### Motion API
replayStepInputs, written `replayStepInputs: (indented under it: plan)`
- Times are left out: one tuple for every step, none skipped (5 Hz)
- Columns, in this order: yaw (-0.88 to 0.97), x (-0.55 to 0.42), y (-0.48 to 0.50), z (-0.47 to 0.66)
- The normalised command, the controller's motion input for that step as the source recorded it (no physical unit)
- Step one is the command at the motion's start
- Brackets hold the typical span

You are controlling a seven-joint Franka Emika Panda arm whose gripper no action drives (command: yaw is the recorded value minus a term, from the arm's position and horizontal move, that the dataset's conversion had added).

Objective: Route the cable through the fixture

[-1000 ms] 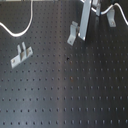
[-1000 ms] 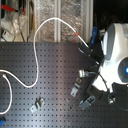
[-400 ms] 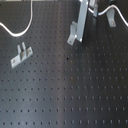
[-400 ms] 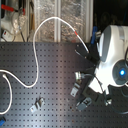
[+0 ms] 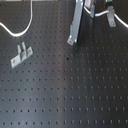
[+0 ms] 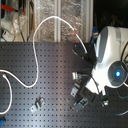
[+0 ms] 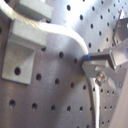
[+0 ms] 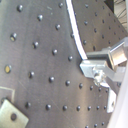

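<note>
The cable (image 6: pixel 33 55) is a thin white cord that loops from the back of the board toward the second exterior view's left. In the first exterior view the cable (image 5: pixel 25 31) curves at the upper left. My gripper (image 5: pixel 73 40) hangs over the back of the board. In the first wrist view my gripper (image 7: pixel 92 62) is shut on the cable (image 7: pixel 75 40), which runs across the bare board. The second wrist view shows the cable (image 8: pixel 76 37) entering the gripper (image 8: pixel 95 67) the same way. A small metal fixture (image 5: pixel 21 54) stands apart at the first exterior view's left.
The work surface is a black perforated board (image 5: pixel 70 95). In the second exterior view small metal clips (image 6: pixel 37 104) (image 6: pixel 75 89) stand near the front. The white robot body (image 6: pixel 112 55) fills the second exterior view's right. Clutter lines the back edge.
The arm has shifted only slightly over the board. The cable stays in the gripper, and its loop looks unchanged.
</note>
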Motion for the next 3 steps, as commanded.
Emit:
replayStepInputs:
  plan:
    - [0.0,-0.07,0.045,0.0]
    - [-0.23,-0.24,0.118,0.0]
    - [-0.47,-0.236,0.14,-0.02]
